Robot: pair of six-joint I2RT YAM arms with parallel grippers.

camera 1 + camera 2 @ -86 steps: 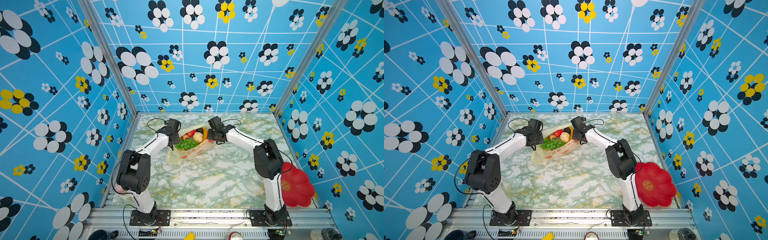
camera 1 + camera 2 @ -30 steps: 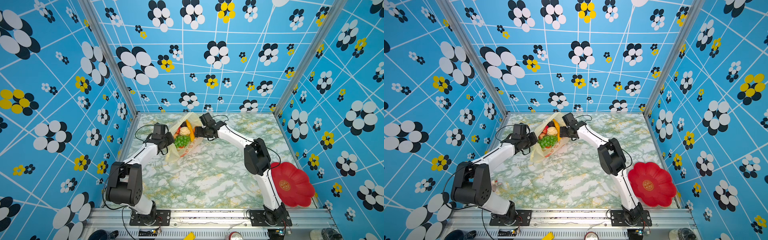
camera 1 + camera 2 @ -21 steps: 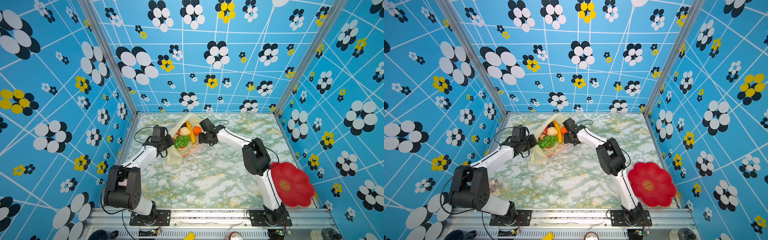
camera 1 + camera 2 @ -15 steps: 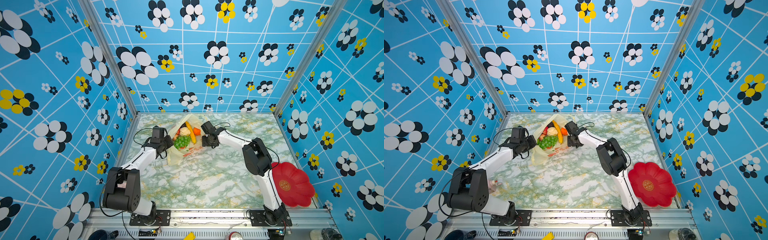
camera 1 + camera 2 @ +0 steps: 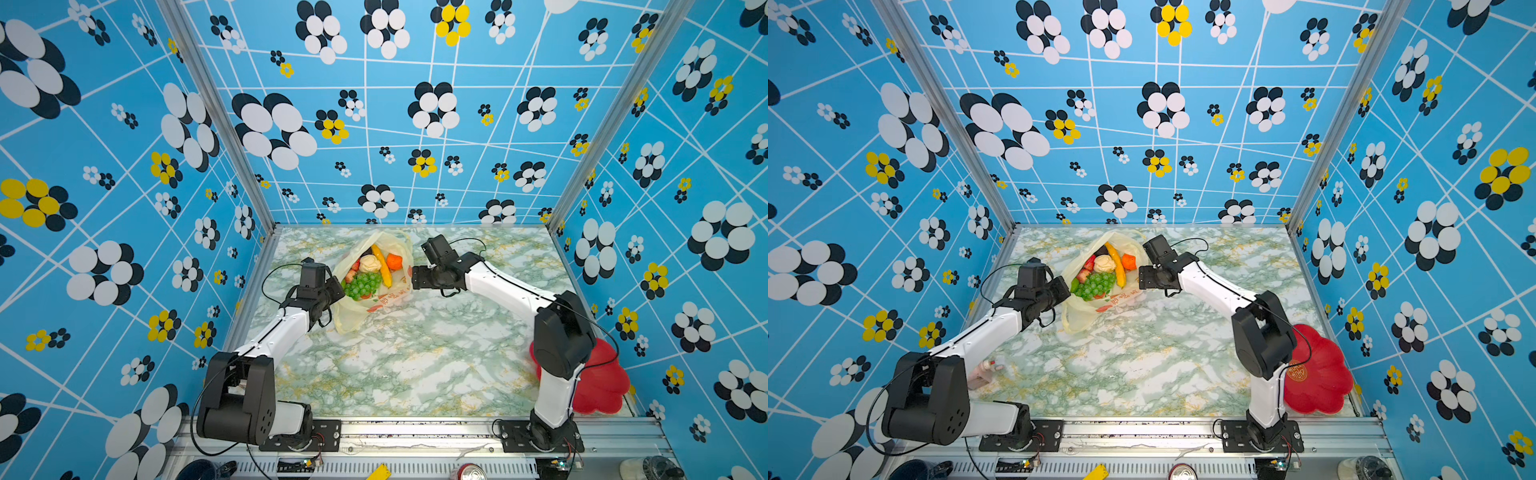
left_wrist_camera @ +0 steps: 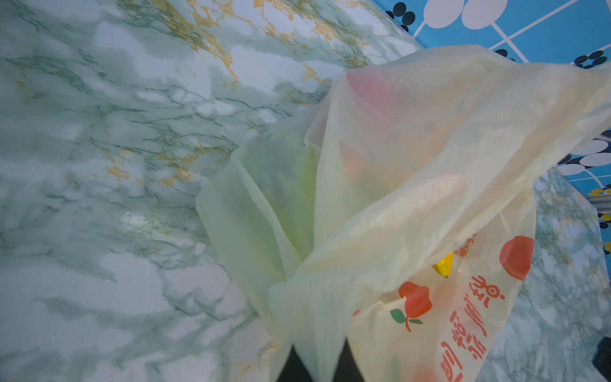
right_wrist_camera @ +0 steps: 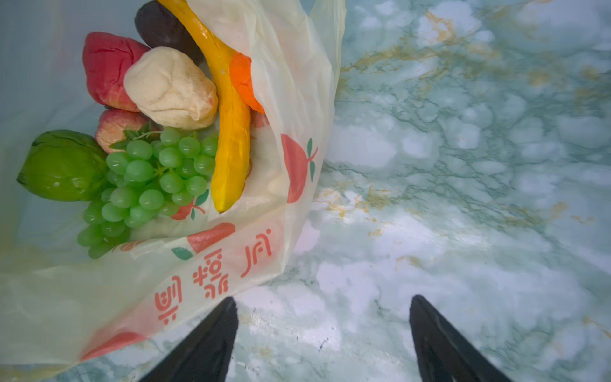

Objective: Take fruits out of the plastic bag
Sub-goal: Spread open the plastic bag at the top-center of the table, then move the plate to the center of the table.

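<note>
We stretch our left arm (image 5: 282,328) forward and low, its hand (image 5: 336,291) pinched tight on the plastic bag (image 5: 349,320). Our right arm (image 5: 503,291) folds inward, wrist tipped down, its hand (image 7: 324,299) spread wide and empty.

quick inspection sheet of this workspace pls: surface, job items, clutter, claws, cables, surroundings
surface: glossy green marble-pattern table
job's things: plastic bag lies open toward the back of the table; banana, grape bunch, orange and cream piece are all inside it; no fruit is out on the table yet
clutter: red plate at the front right edge, partly behind the right arm; small pinkish item by the left arm, too small to identify
claws: left claw shut on a fold of the bag; right claw open and empty over bare table beside the bag
cables: black cable loops at the left wrist and the right wrist
surroundings: blue flower-print walls on three sides
</note>
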